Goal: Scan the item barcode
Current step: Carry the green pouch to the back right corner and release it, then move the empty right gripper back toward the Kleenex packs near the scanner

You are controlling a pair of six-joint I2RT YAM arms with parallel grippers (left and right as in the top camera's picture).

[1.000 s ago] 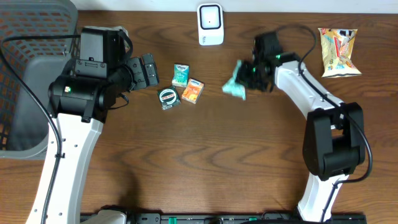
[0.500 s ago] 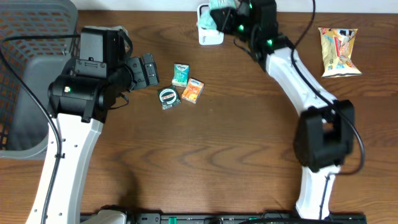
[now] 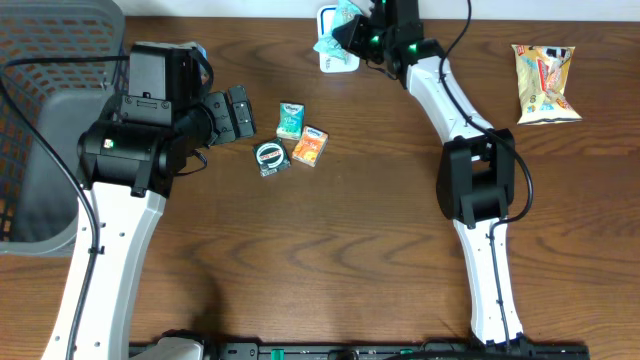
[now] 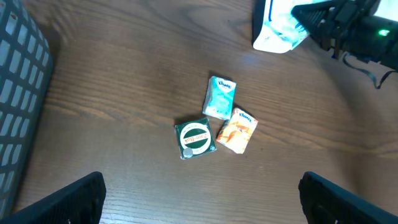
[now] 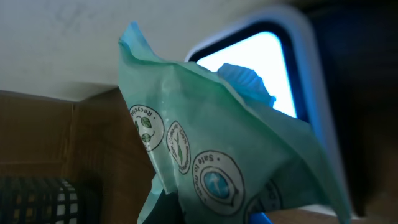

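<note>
The right arm reaches to the far edge of the table. Its right gripper (image 3: 355,30) is clamped tight on a crumpled teal packet (image 3: 333,22), holding it just in front of the white barcode scanner (image 3: 338,62) at far centre. From the wrist, the packet (image 5: 211,168) covers part of the scanner's lit window (image 5: 261,68). The left gripper (image 3: 240,113) hangs at the left with its jaws spread wide and nothing in them, beside a grey mesh basket (image 3: 50,100). Just right of it a small teal pack (image 3: 291,120), an orange pack (image 3: 310,146) and a square green-and-white item (image 3: 270,157) lie clustered on the wooden table (image 3: 340,240). A snack bag (image 3: 543,83) sits at far right.
</note>
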